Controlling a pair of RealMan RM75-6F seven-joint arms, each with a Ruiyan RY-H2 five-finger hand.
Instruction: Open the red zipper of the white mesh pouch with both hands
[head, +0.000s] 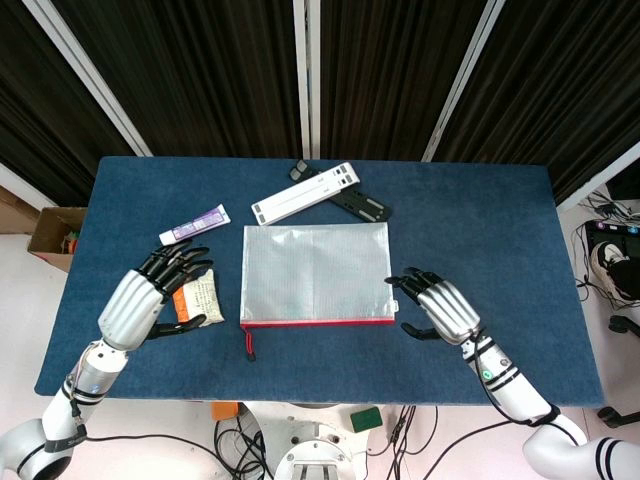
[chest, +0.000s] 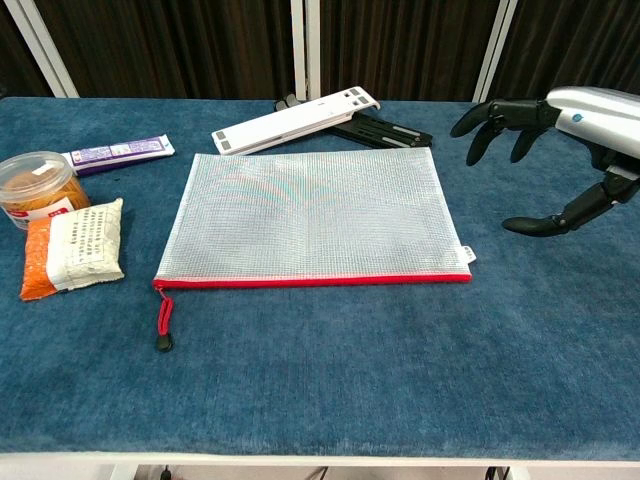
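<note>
Pouch flat, red zipper closed; left hand, right hand spread — empty; labels unreadable.

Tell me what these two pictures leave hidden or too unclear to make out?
- Left hand: the head view shows it, but the chest view's left edge cuts it off entirely.
- Round tub: clear in the chest view; in the head view the left hand covers it.
- Print on the snack packet and purple tube: too small to read in either view.
- Zipper slider at the pouch corner: too small; only its red pull cord shows.
</note>
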